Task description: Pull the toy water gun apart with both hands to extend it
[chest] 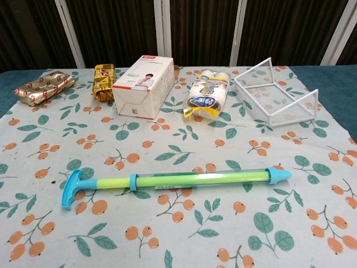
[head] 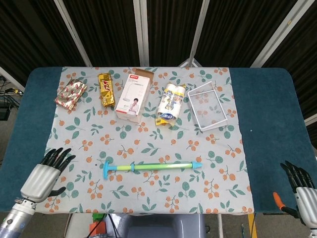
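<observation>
the head view looks almost straight down from high up and sees the whole tabletop [head: 267, 124], far away. the chest view sits lower and closer, looking across the tabletop [chest: 334, 89] toward the dark curtains [chest: 201, 28]. both views share the flowery cloth [head: 148, 144] and the things on it.

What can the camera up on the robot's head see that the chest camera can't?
Only the head view shows the robot's hands: the left hand, open with fingers spread, over the cloth's left edge, and the right hand low at the table's right corner. It also shows the blue table around the cloth.

The chest view alone shows the white wire basket and the white box from the side.

Both show the toy water gun lying untouched, the gold packets and the roll pack.
</observation>
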Available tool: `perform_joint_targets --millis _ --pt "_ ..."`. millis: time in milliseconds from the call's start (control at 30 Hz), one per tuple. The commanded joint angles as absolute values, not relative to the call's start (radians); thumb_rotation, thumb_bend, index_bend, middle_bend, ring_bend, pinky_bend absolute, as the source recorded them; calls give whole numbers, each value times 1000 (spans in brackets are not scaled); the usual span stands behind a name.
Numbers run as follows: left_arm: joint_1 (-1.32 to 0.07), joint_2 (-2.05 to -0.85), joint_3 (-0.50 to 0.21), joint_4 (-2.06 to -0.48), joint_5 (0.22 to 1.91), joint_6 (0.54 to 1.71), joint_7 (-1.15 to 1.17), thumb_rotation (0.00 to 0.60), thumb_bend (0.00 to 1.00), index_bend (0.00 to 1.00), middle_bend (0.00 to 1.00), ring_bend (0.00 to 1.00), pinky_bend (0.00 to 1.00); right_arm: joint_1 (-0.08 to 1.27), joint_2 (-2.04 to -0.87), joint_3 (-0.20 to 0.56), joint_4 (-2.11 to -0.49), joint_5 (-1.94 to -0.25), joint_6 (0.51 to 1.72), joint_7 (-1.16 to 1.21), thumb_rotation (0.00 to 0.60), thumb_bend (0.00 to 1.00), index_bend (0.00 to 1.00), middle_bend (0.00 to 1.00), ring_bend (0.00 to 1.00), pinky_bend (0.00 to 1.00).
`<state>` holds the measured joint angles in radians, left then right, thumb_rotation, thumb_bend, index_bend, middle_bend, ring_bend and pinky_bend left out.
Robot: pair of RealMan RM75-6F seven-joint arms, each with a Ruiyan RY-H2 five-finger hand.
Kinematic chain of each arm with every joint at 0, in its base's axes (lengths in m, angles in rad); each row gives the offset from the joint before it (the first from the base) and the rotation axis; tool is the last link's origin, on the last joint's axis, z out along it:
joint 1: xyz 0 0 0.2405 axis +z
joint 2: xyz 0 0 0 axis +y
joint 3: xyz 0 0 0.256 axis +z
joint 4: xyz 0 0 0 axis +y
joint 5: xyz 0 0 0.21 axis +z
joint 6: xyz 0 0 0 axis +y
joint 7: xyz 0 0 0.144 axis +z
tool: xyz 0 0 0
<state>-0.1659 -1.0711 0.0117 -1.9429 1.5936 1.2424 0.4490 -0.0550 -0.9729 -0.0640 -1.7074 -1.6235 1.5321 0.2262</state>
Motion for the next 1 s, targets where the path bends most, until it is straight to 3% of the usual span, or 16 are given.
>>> perform_joint_targets --millis 33,367,1000 --pt "-231 -1148 -43 -2007 1463 1165 550 600 149 164 67 0 87 -54 -973 -65 -1706 -1624 1531 225 600 418 0 0 0 0" --pt "-327 -1344 -105 -1992 1230 1145 768 600 303 278 124 21 124 -51 -974 -64 -1705 -1622 1524 223 600 417 0 0 0 0" --pt "-469 -1606 -131 -1881 947 1222 990 600 336 389 159 21 124 -43 -974 -63 -1710 -1609 1504 223 600 417 0 0 0 0"
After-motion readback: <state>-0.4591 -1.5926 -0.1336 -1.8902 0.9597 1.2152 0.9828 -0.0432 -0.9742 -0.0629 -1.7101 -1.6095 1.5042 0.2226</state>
